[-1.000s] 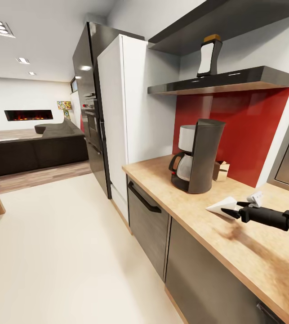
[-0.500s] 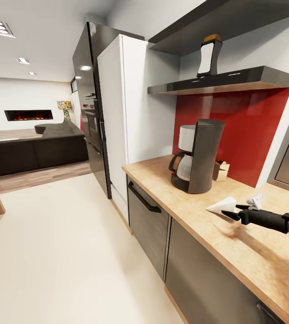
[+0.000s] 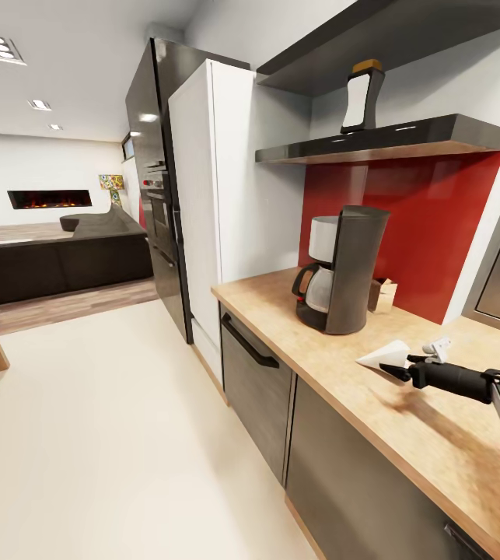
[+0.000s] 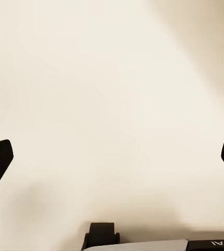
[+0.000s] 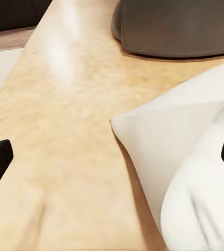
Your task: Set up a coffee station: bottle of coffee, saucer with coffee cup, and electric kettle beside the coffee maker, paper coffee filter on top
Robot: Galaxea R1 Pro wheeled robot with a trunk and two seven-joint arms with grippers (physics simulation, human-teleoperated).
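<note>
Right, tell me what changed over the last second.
The right gripper sank slightly toward the countertop beside the paper coffee filter, open, nothing gripped. The filter, the coffee maker and the bottle of coffee on the shelf stayed put.

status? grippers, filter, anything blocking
Right gripper open, at the paper coffee filter lying on the countertop. Left gripper open over bare pale floor. Coffee maker top clear; bottle of coffee still on shelf.

head high over countertop (image 3: 343, 365), wrists close
</note>
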